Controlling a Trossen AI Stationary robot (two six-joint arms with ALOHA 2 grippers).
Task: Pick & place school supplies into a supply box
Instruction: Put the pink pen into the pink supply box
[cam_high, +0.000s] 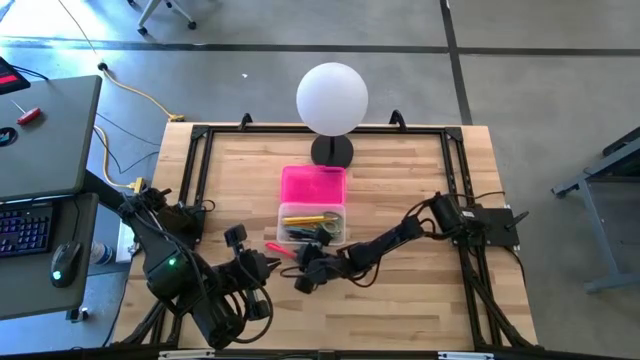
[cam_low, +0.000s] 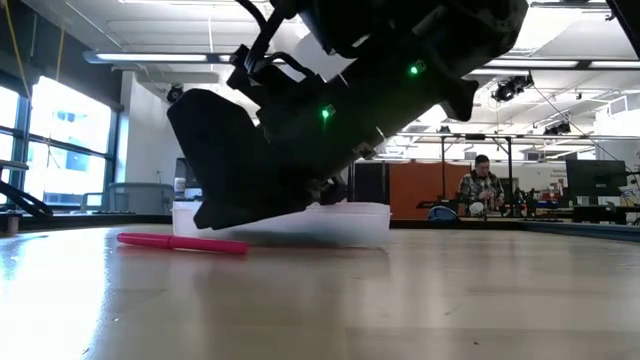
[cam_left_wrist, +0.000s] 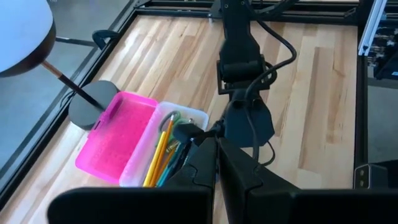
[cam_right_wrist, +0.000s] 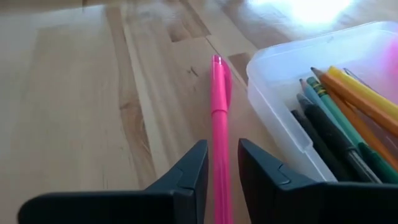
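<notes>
wooden table (cam_high: 420, 290), right gripper (cam_right_wrist: 217, 168) low, narrowly parted astride pink pen (cam_right_wrist: 219, 124) beside supply box (cam_right_wrist: 273, 93)

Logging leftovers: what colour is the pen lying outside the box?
Pink pen, clearest in the right wrist view.

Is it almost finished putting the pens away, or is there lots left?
Nearly done, it seems. Several pens and pencils already lie in the clear box, its pink lid alongside. The right gripper is open around one pink pen lying on the table beside the box. That pen is all that's visibly left. The left gripper waits nearby.
</notes>
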